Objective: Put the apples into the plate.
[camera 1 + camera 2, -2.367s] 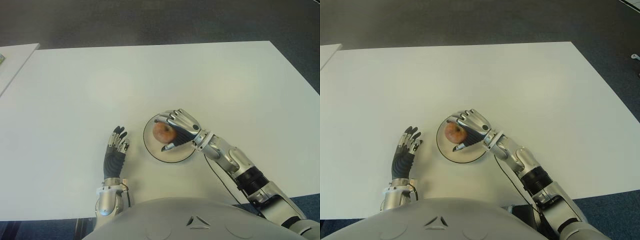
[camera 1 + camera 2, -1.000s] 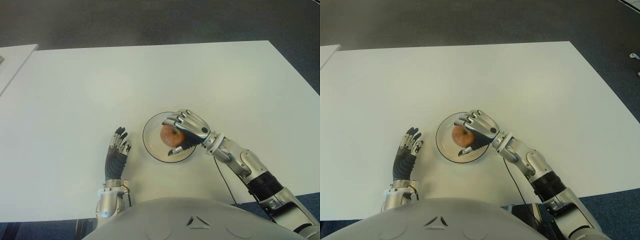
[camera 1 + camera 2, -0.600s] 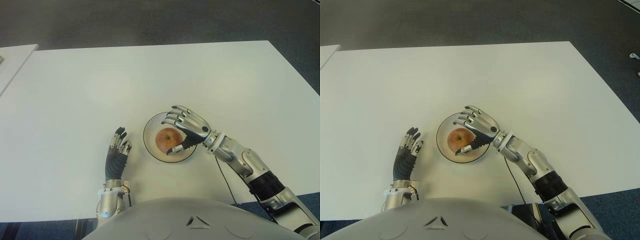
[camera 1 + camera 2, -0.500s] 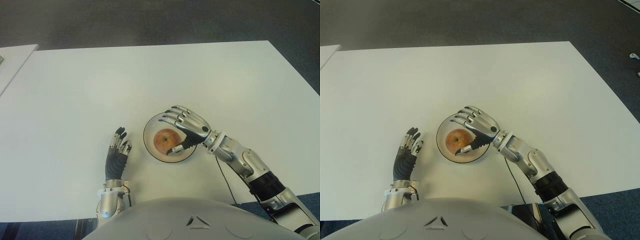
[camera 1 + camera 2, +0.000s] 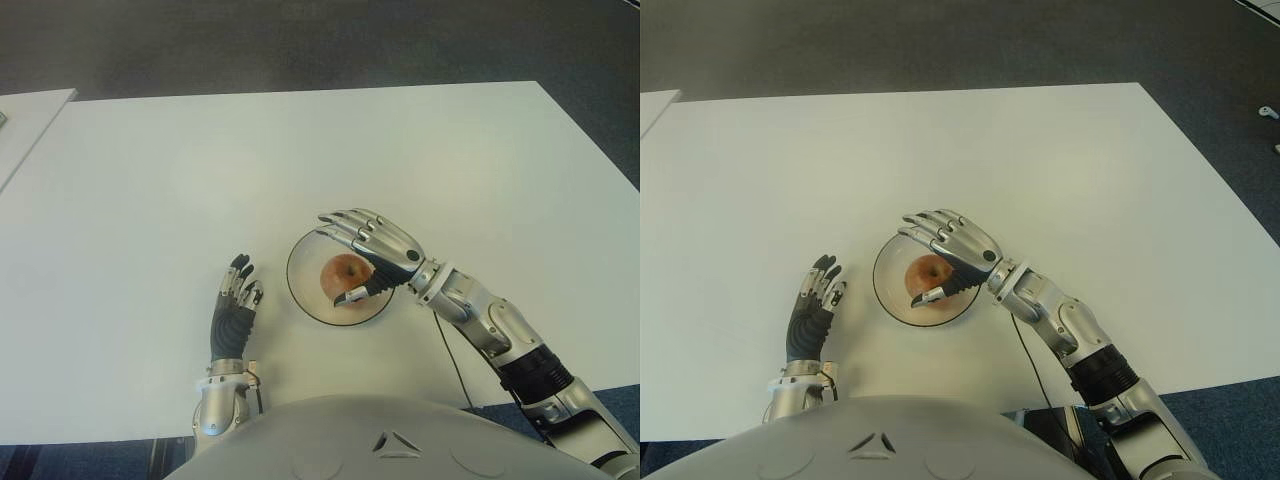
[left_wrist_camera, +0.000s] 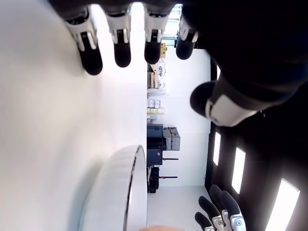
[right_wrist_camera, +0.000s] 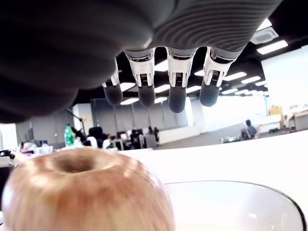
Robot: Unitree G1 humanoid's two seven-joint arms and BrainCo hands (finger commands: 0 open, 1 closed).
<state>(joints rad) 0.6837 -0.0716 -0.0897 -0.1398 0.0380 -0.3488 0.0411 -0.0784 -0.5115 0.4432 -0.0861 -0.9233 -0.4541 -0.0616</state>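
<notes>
Apple (image 5: 343, 273) on plate (image 5: 300, 290), beneath spread fingers (image 5: 352, 226)

No legible text, label, brand, number or sign appears in any view.
</notes>
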